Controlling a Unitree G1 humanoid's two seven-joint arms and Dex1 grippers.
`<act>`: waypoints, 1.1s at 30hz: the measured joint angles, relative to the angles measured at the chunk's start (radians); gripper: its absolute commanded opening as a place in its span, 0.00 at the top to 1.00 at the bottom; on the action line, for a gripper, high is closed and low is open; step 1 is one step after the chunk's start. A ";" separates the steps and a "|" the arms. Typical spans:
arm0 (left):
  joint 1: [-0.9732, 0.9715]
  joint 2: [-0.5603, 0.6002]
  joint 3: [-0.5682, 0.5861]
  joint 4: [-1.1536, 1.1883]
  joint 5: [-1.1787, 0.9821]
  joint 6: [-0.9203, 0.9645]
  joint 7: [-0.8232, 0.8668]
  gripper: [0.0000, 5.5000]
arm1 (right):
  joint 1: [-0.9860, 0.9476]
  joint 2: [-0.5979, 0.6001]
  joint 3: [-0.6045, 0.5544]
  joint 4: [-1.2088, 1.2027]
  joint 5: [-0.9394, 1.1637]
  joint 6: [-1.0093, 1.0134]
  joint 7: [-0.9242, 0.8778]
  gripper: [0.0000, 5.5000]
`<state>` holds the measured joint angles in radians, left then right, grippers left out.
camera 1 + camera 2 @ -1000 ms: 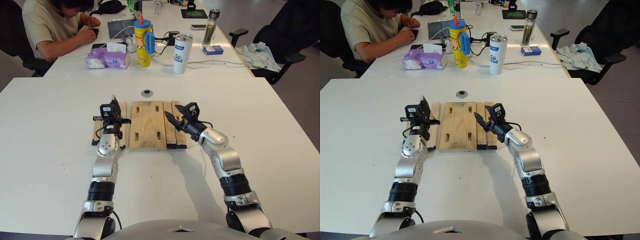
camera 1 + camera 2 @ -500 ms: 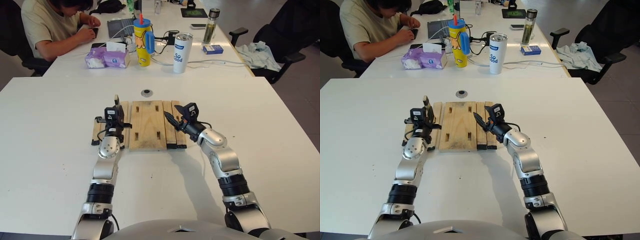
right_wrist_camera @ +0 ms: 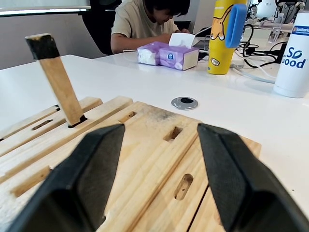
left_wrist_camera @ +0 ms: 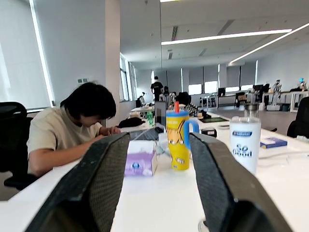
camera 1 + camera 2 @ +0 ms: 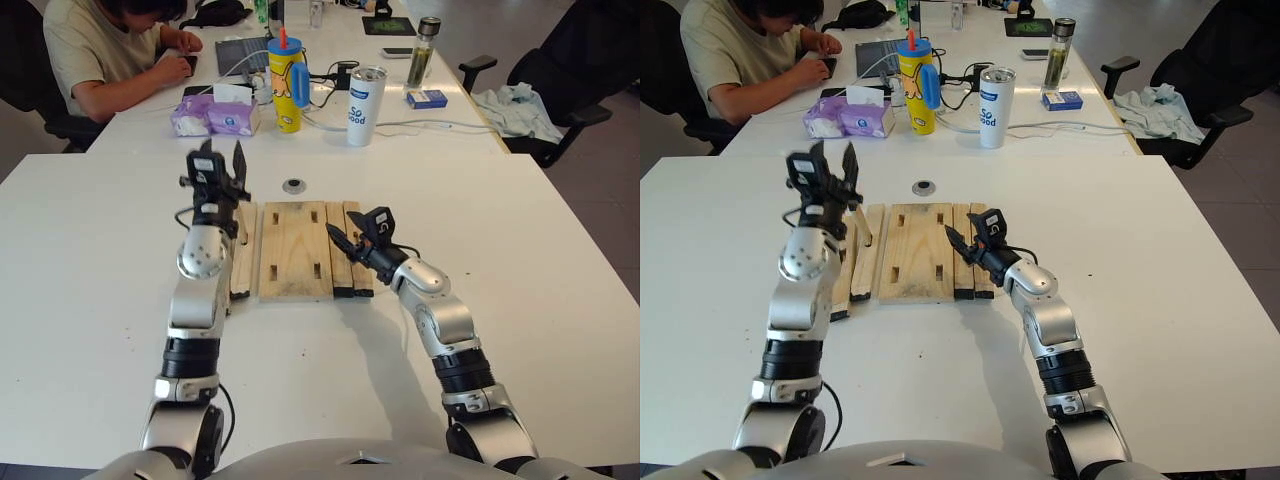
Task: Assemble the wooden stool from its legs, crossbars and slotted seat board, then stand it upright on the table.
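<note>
The slotted seat board (image 5: 293, 250) lies flat mid-table. Wooden planks (image 5: 240, 268) lie to its left and leg pieces (image 5: 352, 262) to its right. A short dark-tipped stick (image 3: 55, 79) stands tilted in a slot of a left plank. My left gripper (image 5: 218, 162) is raised well above the left planks, open and empty, its fingers (image 4: 104, 183) pointing toward the far table. My right gripper (image 5: 345, 240) hovers low over the right-hand pieces beside the board, open, with nothing between its fingers (image 3: 99, 169).
A round metal grommet (image 5: 293, 186) sits just beyond the board. The far table carries a yellow cup (image 5: 286, 85), a white tumbler (image 5: 365, 105) and tissue packs (image 5: 215, 115), and a person sits there. Bare tabletop stretches out on both sides.
My left gripper has let go of the stick and risen up and away from the left planks. The stick stays standing in its slot. The right arm has hardly moved.
</note>
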<state>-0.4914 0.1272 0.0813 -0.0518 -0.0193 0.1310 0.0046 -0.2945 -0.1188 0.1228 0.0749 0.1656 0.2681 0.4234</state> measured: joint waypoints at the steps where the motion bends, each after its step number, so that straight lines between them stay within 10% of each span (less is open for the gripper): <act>1: -0.038 0.006 0.014 0.003 -0.014 0.009 -0.005 0.59 | 0.000 0.001 0.000 0.002 0.000 -0.003 -0.001 0.49; 17: -0.089 0.026 0.012 0.355 -0.055 0.149 -0.077 0.59 | 0.002 0.019 0.009 0.014 -0.002 -0.023 -0.018 0.49; 33: 0.066 -0.011 -0.008 -0.108 -0.010 0.278 0.031 0.59 | 0.026 0.023 0.011 0.014 -0.002 -0.028 -0.028 0.49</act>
<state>-0.4252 0.1159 0.0734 -0.1594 -0.0296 0.4087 0.0358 -0.2681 -0.0957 0.1336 0.0890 0.1639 0.2403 0.3953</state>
